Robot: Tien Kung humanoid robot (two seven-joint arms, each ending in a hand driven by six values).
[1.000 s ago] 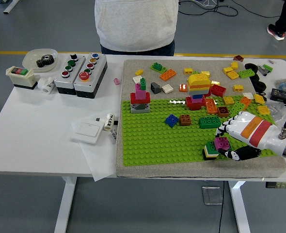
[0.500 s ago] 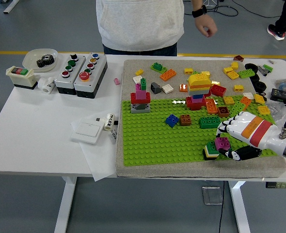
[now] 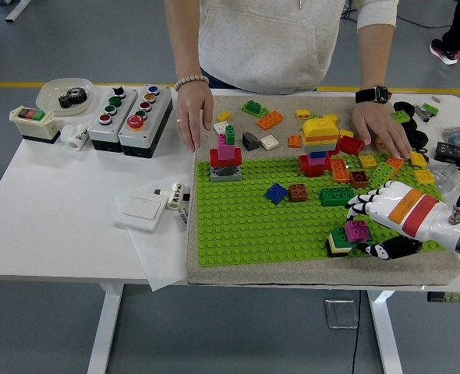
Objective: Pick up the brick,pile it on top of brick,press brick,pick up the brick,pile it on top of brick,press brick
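A white desk [image 3: 66,234] stands on a grey floor. Most of its right half is covered by a grey felt mat [image 3: 308,269] that reaches the near edge. At the far left sits a small white dish [image 3: 51,92] with a black gear in it, and in front of it a cream switch box [image 3: 33,123]. Beside those stand two grey push-button boxes [image 3: 130,117], touching each other, with a small white cylinder [image 3: 76,137] just left of them. Nearer the front lies a sheet of white paper [image 3: 156,249] with a white wall switch [image 3: 140,206] on top.
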